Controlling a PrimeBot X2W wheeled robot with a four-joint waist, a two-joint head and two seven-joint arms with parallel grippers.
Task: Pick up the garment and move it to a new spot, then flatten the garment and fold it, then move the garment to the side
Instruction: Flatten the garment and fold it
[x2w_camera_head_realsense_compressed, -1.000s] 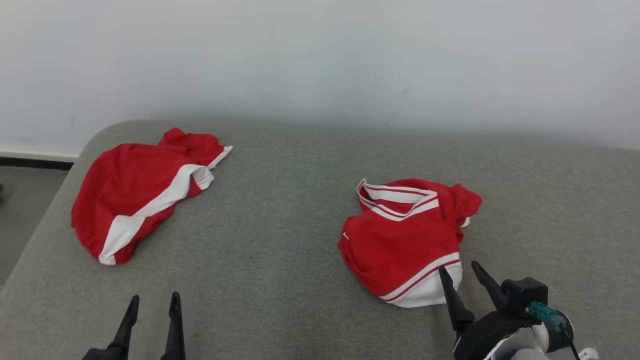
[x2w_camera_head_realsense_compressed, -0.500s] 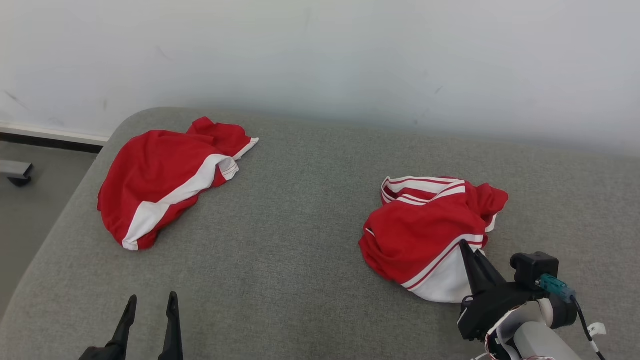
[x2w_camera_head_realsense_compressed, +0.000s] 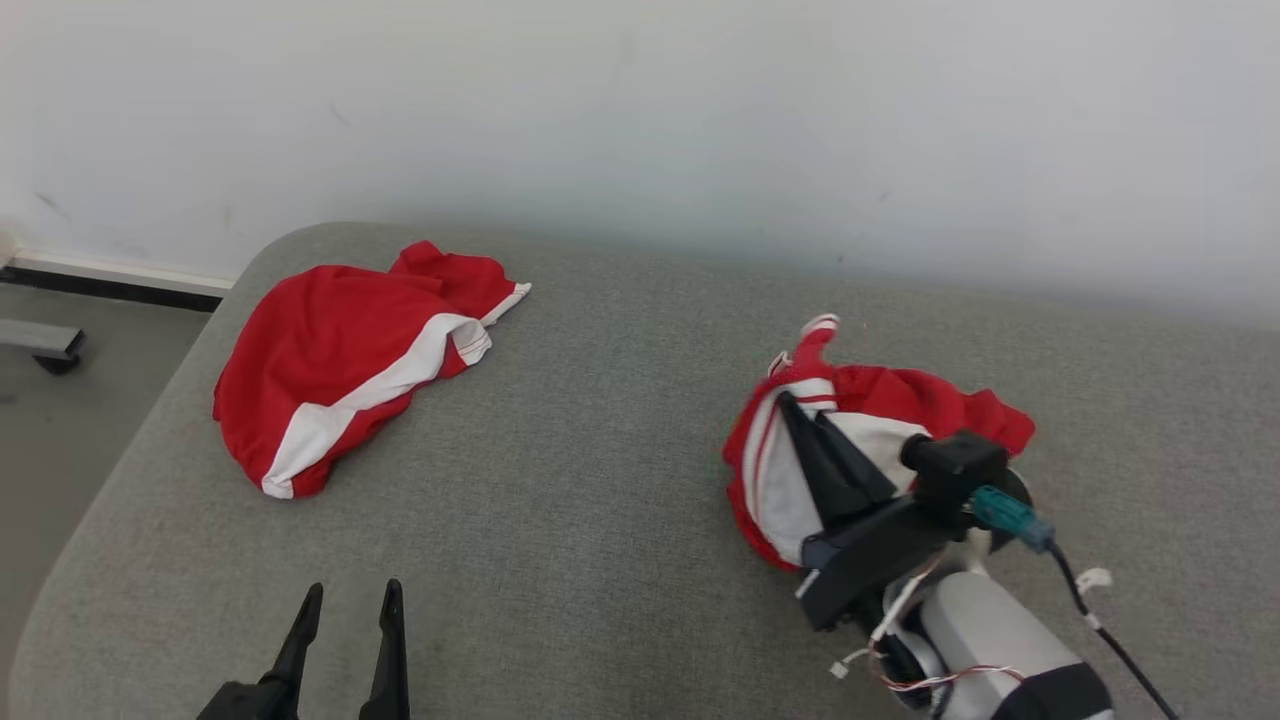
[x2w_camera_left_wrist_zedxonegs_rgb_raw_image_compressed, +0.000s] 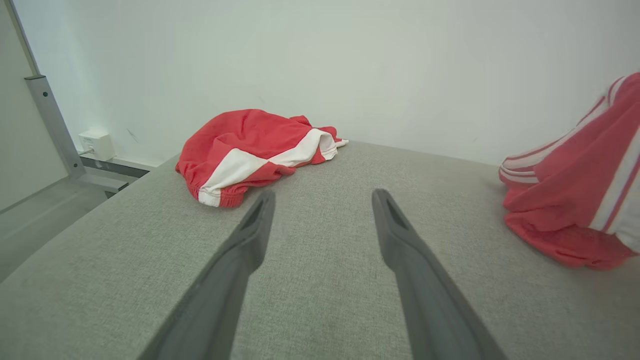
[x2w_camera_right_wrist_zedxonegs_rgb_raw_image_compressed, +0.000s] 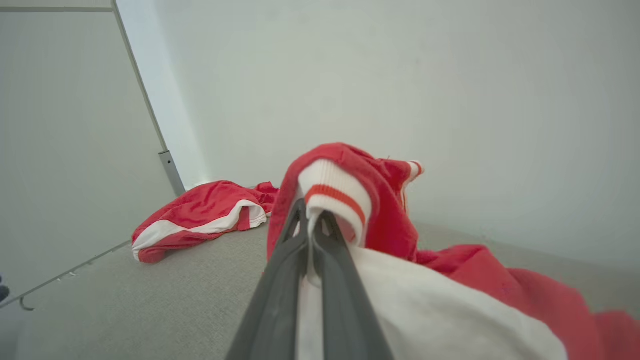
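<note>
A crumpled red garment with white striped trim (x2w_camera_head_realsense_compressed: 880, 400) lies at the right of the grey cushioned surface (x2w_camera_head_realsense_compressed: 600, 480). My right gripper (x2w_camera_head_realsense_compressed: 790, 405) is shut on its white-and-red banded edge, lifting that edge up off the pile. In the right wrist view the two fingers pinch the striped band (x2w_camera_right_wrist_zedxonegs_rgb_raw_image_compressed: 335, 192) at the right gripper (x2w_camera_right_wrist_zedxonegs_rgb_raw_image_compressed: 312, 215). The same garment (x2w_camera_left_wrist_zedxonegs_rgb_raw_image_compressed: 580, 190) shows at the right edge of the left wrist view. My left gripper (x2w_camera_head_realsense_compressed: 350, 600) hovers open over bare surface at the lower left, also the left gripper (x2w_camera_left_wrist_zedxonegs_rgb_raw_image_compressed: 322, 207) with nothing between its fingers.
A second red garment with a broad white stripe (x2w_camera_head_realsense_compressed: 345, 360) lies bunched at the far left of the surface, near its rounded corner. A pale wall (x2w_camera_head_realsense_compressed: 640, 120) runs behind. Floor and a metal frame leg (x2w_camera_left_wrist_zedxonegs_rgb_raw_image_compressed: 50, 125) lie off the left edge.
The right gripper closed on the garment's striped edge and has pulled it up and back over the pile. The head camera shifted, so the whole scene sits differently. The left gripper stays open.
</note>
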